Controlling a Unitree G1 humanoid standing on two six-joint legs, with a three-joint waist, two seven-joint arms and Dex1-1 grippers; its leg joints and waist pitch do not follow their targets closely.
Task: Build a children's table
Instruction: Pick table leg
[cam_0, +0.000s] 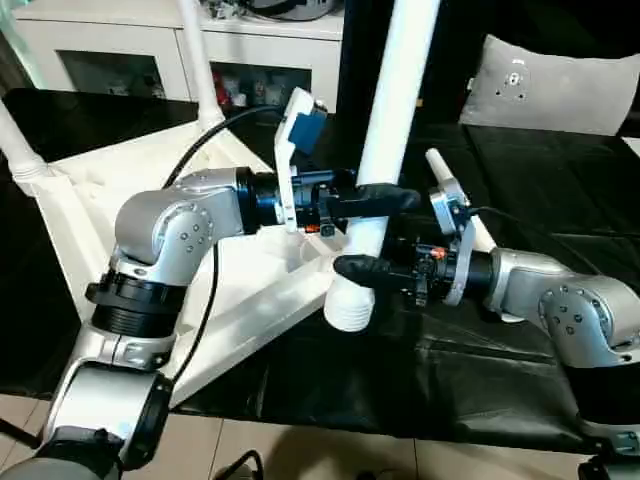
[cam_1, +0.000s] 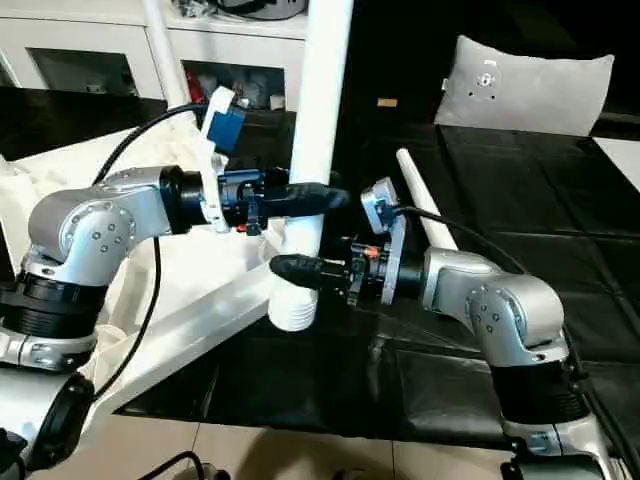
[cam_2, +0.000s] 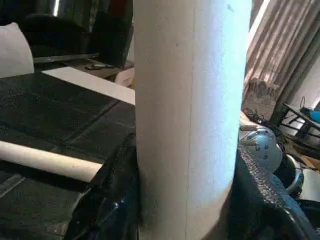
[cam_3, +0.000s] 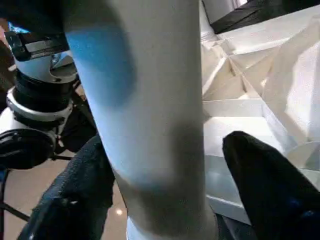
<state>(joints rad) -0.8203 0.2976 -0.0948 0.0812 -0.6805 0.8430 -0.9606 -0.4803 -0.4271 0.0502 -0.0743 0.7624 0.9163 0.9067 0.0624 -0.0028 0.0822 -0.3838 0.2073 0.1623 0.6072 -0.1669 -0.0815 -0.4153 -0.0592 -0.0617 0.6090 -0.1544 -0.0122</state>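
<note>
Two white plastic table legs (cam_0: 22, 152) already stand up from the corners of the upturned square white plastic tabletop (cam_0: 100, 200) with its ribbed underside, which fills the left half of the left eye frame on the black-covered work surface (cam_0: 560, 200). Near the frame's centre, the left gripper (cam_0: 385, 198) comes in from the left and is clamped around a third long white tapered tubular leg (cam_0: 395, 110); the left wrist picture shows its black fingers (cam_2: 107, 200) pressed against both sides of the tube. That leg stands nearly upright, its ribbed lower end (cam_0: 350, 312) hanging just off the tabletop's near corner and seemingly not yet seated in a socket. Just below the left gripper, the right gripper (cam_0: 365, 270) reaches in from the right; in the right wrist picture its fingers (cam_3: 265, 190) flank the leg with a gap on one side, so it looks loosened rather than gripping. Further right, a fourth white leg (cam_0: 455, 195) lies flat on the black cover, and a grey-white cushion (cam_0: 550, 85) sits at the upper right.

My reading is that the third leg is being fitted. Next, the ribbed end needs lining up over the round corner socket, then screwing in by turning the tube.
</note>
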